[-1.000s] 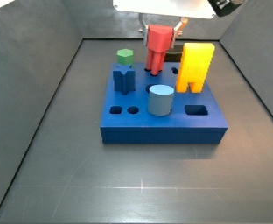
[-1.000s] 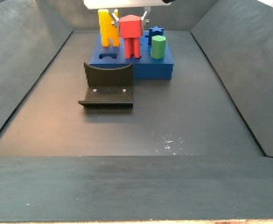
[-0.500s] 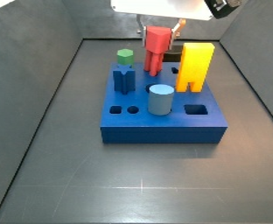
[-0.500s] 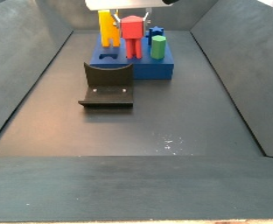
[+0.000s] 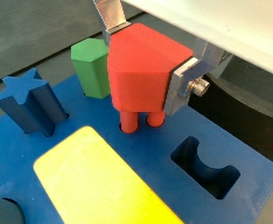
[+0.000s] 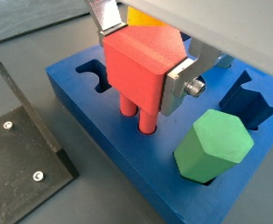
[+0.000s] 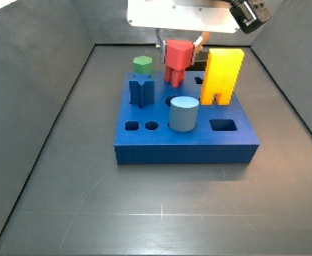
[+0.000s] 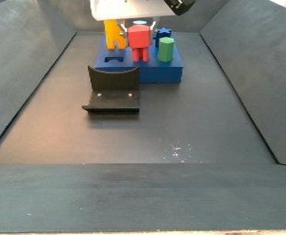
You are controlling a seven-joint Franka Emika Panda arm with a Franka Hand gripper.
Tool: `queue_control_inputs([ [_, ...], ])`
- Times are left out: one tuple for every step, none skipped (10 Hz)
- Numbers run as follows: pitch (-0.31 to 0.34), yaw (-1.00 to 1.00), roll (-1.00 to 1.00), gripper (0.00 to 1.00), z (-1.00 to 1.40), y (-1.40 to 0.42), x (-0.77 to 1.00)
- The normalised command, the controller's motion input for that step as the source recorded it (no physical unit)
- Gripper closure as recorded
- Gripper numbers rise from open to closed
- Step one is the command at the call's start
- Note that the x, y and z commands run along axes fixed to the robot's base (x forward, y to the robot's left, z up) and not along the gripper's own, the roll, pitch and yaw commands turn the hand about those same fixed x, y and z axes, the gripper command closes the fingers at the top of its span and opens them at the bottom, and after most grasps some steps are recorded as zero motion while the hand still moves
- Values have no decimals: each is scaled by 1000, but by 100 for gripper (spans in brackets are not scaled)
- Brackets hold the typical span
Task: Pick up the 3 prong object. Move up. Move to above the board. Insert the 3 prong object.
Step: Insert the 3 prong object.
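The 3 prong object [image 7: 180,58] is a red block with an angular top, also seen in a side view [image 8: 139,37]. My gripper [image 7: 182,44] is shut on it, with the silver fingers [image 5: 180,84] clamped on its two sides in both wrist views. It stands upright over the back of the blue board [image 7: 186,146]. Its prongs [image 5: 129,122] reach down to the board's top [image 5: 145,157], and in a wrist view [image 6: 143,125] their tips sit in the holes of the board [image 6: 109,138]. The gripper [image 5: 145,52] [image 6: 143,52] is low over the board.
On the board stand a tall yellow block [image 7: 226,76], a green hexagonal peg [image 7: 143,70] [image 6: 215,144], a pale blue cylinder [image 7: 184,113] and a blue star peg [image 5: 28,101]. The dark fixture [image 8: 113,88] stands behind the board. Grey walls enclose the floor.
My gripper has moved down with the red 3 prong object. Its prongs are lower, now at the board's top. Nothing else has moved.
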Motion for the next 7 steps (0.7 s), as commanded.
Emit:
queue_control_inputs([
  [0, 63, 0, 100, -77, 0, 0],
  [-11, 0, 0, 100, -11, 0, 0],
  [-107, 80, 63, 100, -311, 0, -23],
  [-187, 100, 157, 100, -574, -9, -171],
  [-279, 140, 120, 100, -669, -31, -169],
  [-297, 157, 109, 100, -643, -31, -163],
  [-276, 129, 89, 100, -623, 0, -123],
])
